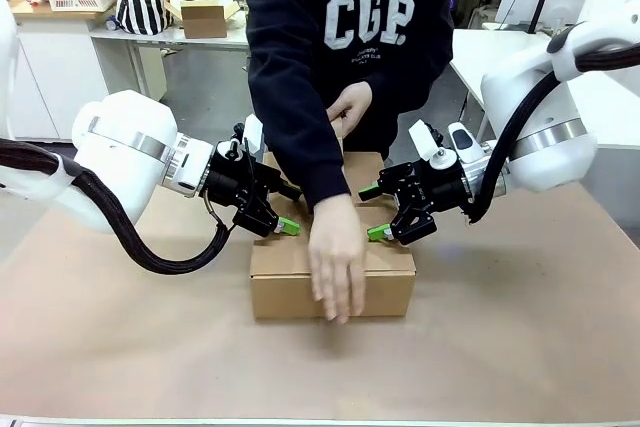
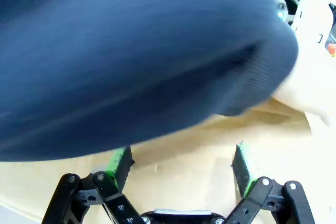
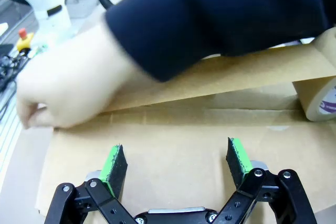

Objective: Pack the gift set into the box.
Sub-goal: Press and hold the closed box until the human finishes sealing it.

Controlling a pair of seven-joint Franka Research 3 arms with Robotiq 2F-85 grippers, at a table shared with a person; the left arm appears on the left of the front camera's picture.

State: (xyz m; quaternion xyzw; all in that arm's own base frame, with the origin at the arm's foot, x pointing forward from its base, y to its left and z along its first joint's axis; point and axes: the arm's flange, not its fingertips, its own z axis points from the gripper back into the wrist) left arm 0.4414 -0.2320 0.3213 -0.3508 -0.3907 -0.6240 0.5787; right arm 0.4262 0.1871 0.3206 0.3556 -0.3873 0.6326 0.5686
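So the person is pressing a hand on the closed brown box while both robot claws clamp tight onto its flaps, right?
Not quite. The person's hand does press on the closed box, but the left gripper and right gripper are both open, as each wrist view shows.

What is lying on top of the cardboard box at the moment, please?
The person's hand presses flat on the closed box, sleeve stretched above it. A roll of brown tape is held up in the other hand. The contents are covered, so nothing inside can be seen.
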